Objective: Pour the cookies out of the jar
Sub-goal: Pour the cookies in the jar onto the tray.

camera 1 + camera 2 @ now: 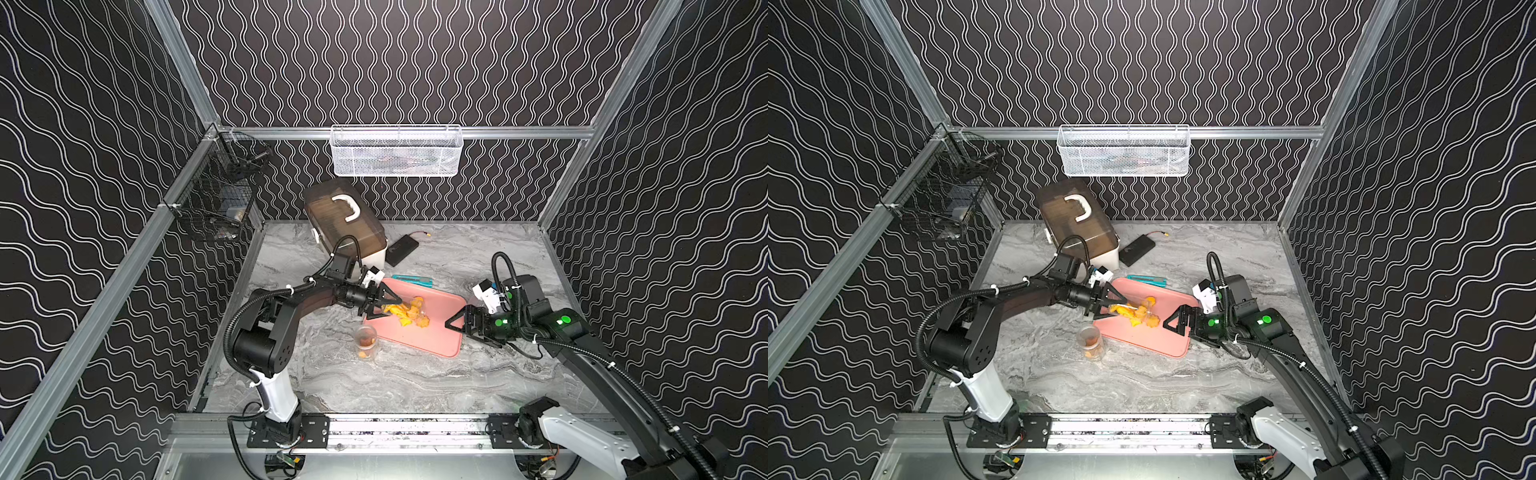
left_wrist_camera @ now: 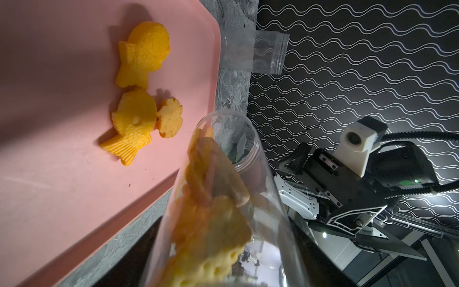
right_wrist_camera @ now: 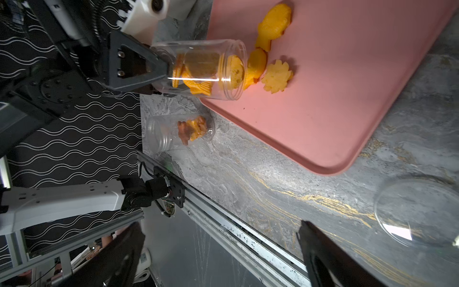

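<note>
Marble tabletop (image 1: 415,374), wavy black walls (image 1: 415,62), cookies (image 1: 405,316)

Top views: one pair, mounted high at the front, facing down and toward the back wall (image 1: 415,62). Distant. Both take in the whole table (image 1: 374,382), left arm (image 1: 291,307), right arm (image 1: 582,345) and tray (image 1: 440,336).
Left wrist view: very near, sighting along the jar (image 2: 263,174) onto the tray, right arm beyond.
Right wrist view: low over the table, facing the left arm.
Shared by both wrist views: tray, jar, cookies (image 2: 141,57).
</note>
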